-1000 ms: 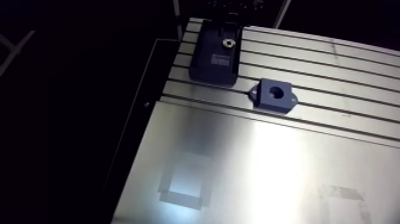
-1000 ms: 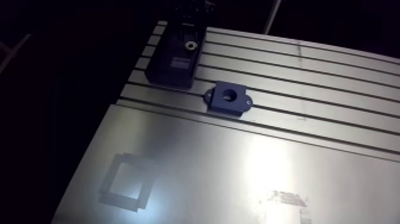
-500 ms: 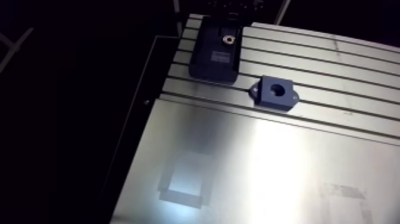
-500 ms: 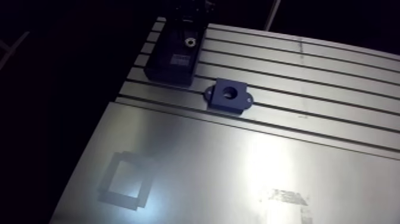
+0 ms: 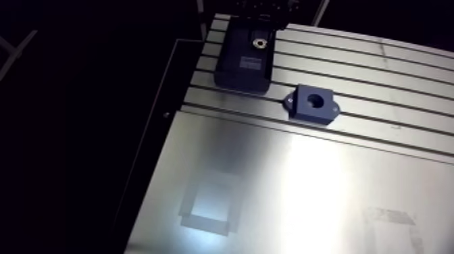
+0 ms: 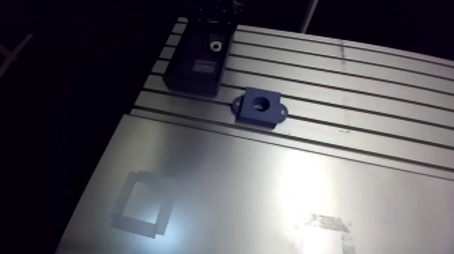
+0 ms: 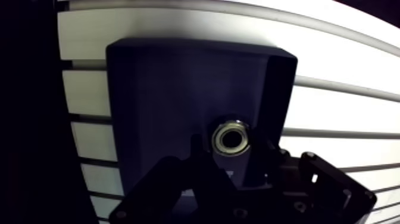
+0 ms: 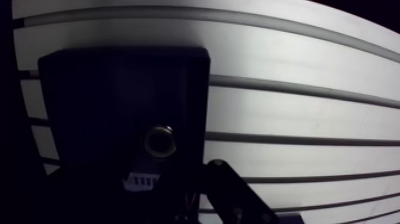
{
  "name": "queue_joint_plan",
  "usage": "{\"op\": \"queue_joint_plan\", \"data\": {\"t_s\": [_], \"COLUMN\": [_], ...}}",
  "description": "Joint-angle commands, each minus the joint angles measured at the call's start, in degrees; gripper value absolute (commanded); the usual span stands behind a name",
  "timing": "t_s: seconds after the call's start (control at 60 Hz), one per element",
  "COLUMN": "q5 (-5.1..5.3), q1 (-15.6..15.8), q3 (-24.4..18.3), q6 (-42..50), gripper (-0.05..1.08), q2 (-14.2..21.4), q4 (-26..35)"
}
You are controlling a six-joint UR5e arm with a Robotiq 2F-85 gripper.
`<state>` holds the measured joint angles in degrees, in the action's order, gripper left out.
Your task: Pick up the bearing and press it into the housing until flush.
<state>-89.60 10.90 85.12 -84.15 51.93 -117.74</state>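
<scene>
A small silver bearing lies on a dark rectangular holder block at the far left corner of the slotted table. In the wrist view my gripper hangs just over it, open, with one dark finger on each side and a gap visible between fingers and ring. In the arm view the bearing glints on the block, right under the gripper at the picture's upper edge. The dark blue housing, a block with a round bore and small side ears, sits on the slots to the block's right, apart from it.
A smooth metal plate covers the near half of the table, with a pale rectangular patch on it. The table's left edge drops off into darkness beside the holder block.
The whole arm view has slid up a little, so the camera has moved. Bearing, holder block and housing keep their places on the table.
</scene>
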Motion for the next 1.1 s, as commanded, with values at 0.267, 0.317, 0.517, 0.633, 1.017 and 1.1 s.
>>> {"op": "queue_joint_plan", "data": {"t_s": [0.267, 0.317, 0.517, 0.633, 1.017, 1.1], "q5": [0.0, 0.0, 0.0, 0.0, 0.0, 0.0], "q1": [0.0, 0.0, 0.0, 0.0, 0.0, 0.0], "q3": [0.09, 0.09, 0.09, 0.09, 0.09, 0.09], "q6": [-0.09, -0.09, -0.09, -0.09, -0.09, -0.09], "gripper": [0.51, 0.51, 0.51, 0.51, 0.51, 0.52], "q2": [-0.2, -0.22, -0.22, -0.22, -0.22, -0.22], "q4": [-0.09, -0.08, -0.08, -0.08, -0.08, -0.08]}}
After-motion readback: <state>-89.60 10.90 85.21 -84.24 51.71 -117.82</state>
